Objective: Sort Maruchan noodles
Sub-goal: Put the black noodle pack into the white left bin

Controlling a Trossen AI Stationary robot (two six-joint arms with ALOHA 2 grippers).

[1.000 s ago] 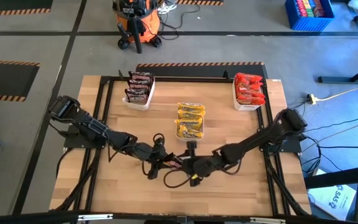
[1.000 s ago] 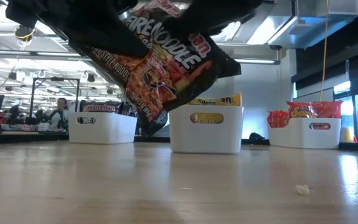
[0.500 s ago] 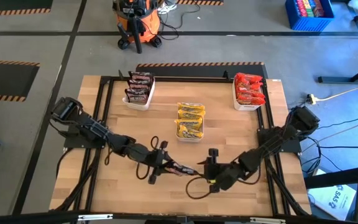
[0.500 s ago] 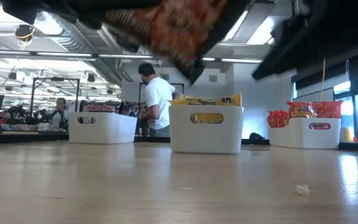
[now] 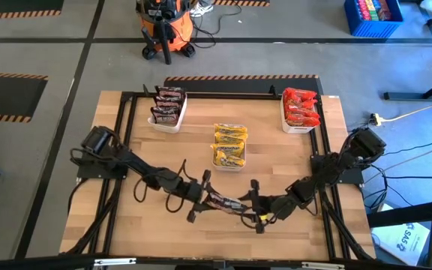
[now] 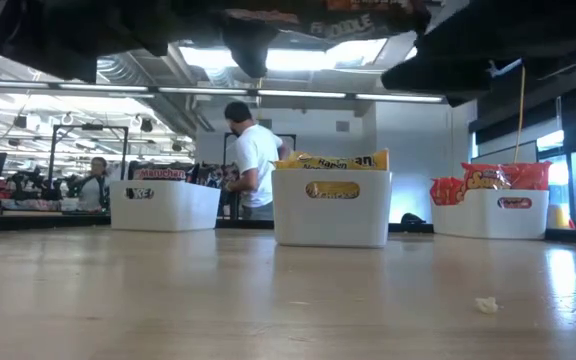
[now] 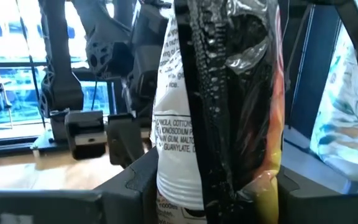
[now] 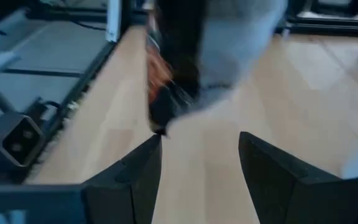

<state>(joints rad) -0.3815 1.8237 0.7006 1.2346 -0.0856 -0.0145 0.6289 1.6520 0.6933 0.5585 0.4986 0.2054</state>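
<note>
One dark Maruchan noodle packet (image 5: 222, 202) is in the air over the table's near middle, with my left gripper (image 5: 203, 198) shut on it. The left wrist view shows its white printed back and black crinkled seam (image 7: 216, 93) filling the gap between the fingers. In the low view it shows at the top as a level dark strip (image 6: 343, 22). My right gripper (image 5: 252, 209) stands open just right of the packet's free end. That end (image 8: 166, 93) lies just ahead of its fingertips (image 8: 148, 146), with bare wood between them. My left gripper pinches the packet's left end (image 7: 185, 180) between its two fingers, the plastic bunched up between them. The fingers lie about level and come from the table's left. The packet sticks out ahead of them toward the right gripper, lifted clear of the table.
Three white trays stand across the far half: dark packets at the left (image 5: 167, 109), yellow in the middle (image 5: 229, 145), red at the right (image 5: 301, 110). People stand in the room beyond the trays (image 6: 253, 165). A small scrap (image 6: 485, 304) lies on the wood.
My right gripper has drawn back from the packet toward the table's right and near edges and has sunk. My left gripper has shifted a little right and tipped up to about level. The packet, which hung down tilted below the grippers, now lies level ahead of the left fingers.
</note>
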